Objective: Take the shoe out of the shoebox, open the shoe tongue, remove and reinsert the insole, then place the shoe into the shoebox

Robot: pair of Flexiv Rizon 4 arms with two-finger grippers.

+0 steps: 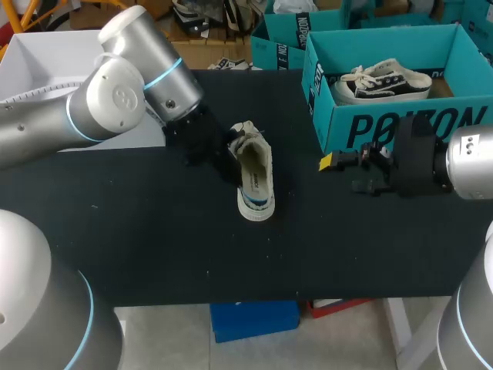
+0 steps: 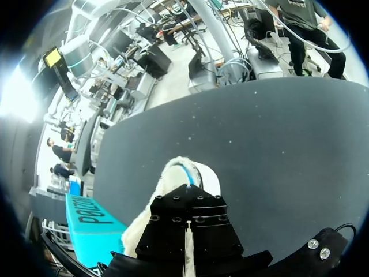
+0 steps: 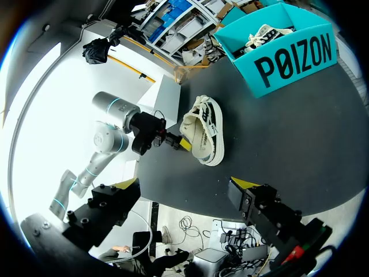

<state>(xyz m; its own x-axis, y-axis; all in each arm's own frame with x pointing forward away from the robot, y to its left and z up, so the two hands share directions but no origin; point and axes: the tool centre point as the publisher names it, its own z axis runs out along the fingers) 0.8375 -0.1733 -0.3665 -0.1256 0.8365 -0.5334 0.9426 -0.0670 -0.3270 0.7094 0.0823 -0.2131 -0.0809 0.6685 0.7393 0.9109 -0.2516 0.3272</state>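
1. Starting at the left: my left arm comes in from the far left, and the left gripper (image 3: 177, 142) sits at the left side of the shoe's opening. One yellow tip touches the collar in the right wrist view, but I cannot tell whether it is pinching the shoe or only resting against it.
2. The shoe lies out on the tabletop (image 1: 154, 231) near the middle, toe toward the far edge, apparently tipped partly onto its side. I judge the first step done: it is out of the box.
3. No loose insole shows anywhere on the tabletop, so I take the tongue and insole work as yet to do, along with the return to the box.
4. The right gripper (image 1: 343, 173) hangs spread wide and holding nothing, right of the shoe and apart from it, just beside the near wall of the shoebox (image 1: 400, 127).
5. The shoebox stands at the far right, with a second shoe (image 1: 381, 81) lying inside.
6. Room: bare tabletop spreads left of and nearer than the shoe, well inside the near edge. The right arm has little clearance from the box wall, so I would swing it leftward first.
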